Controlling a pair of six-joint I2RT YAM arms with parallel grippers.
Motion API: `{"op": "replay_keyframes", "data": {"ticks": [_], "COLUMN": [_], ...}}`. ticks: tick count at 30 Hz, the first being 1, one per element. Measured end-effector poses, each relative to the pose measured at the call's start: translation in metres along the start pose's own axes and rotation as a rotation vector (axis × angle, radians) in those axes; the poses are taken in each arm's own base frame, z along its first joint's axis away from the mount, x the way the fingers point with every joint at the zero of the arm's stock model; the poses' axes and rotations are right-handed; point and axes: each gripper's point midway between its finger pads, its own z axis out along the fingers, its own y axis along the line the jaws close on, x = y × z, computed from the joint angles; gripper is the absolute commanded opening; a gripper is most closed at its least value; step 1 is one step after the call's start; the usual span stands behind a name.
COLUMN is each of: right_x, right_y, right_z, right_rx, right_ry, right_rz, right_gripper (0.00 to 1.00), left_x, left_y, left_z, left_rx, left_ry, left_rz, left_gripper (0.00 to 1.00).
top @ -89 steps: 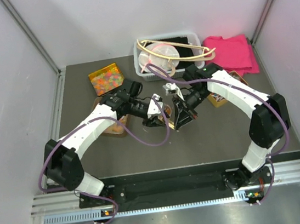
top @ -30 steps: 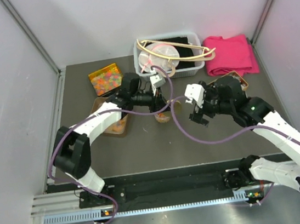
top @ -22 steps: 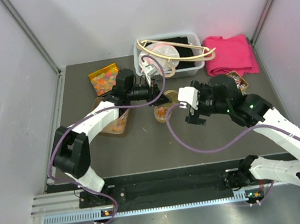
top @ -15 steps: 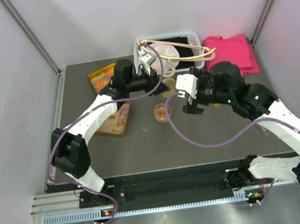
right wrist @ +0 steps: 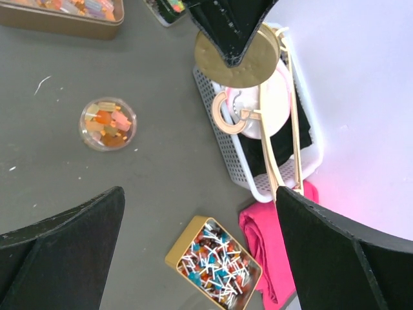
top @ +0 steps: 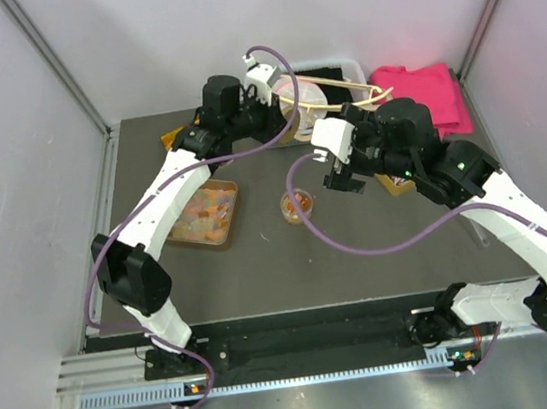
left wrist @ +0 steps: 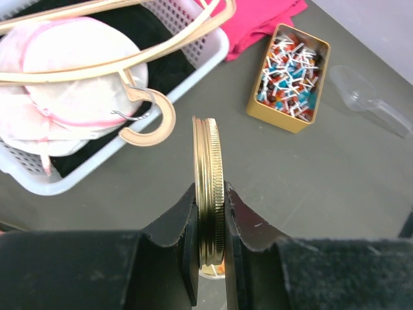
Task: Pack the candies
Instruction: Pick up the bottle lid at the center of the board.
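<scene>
Currently left pincer [left wrist: 210, 194] clamps one gold lid [left wrist: 208, 145]; right pincer [right wrist: 200, 192] gapes wide near one jar [right wrist: 82, 123] of candies [right wrist: 107, 124].

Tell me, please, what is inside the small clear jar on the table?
Orange, pink and yellow gummy candies fill the clear jar; anything beneath the top layer is covered.

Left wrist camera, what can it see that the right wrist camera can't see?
Only the left wrist camera shows the clear scoop. Only the right wrist camera shows the whole little jar with candies in it, and the edge of the candy tray. Both show the gold lid pinched in the left gripper, the white basket, the hanger, the tin of wrapped sweets and the pink cloth.
</scene>
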Motion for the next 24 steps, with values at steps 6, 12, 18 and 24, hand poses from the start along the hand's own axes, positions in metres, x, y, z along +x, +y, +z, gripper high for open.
{"op": "replay_keyframes", "data": {"ticks": [6,12,18,24], "right_x": [0.000,0.000,0.005,0.006], "right_y": [-0.003,-0.002,0.001,0.000], "right_z": [0.002,0.007,0.012,0.011], "right_rx": [0.022,0.035,0.036,0.041], "right_ry": [-0.007,-0.023,-0.017,-0.009], "right_rz": [-0.001,0.018,0.031,0.040], "right_gripper": [0.99,0.99,0.99,0.99], "left_x": [0.010,0.041,0.033,-0.001], "left_y": [-0.009,0.024,0.093,0.149], "left_z": [-0.010,-0.014,-0.027,-0.063], "left_rx": [0.016,-0.167,-0.362,-0.495], "left_ry": [-0.004,0.044,0.046,-0.005], "left_rz": [-0.071,-0.124,-0.096,-0.052], "left_gripper": [0.00,0.00,0.00,0.00]}}
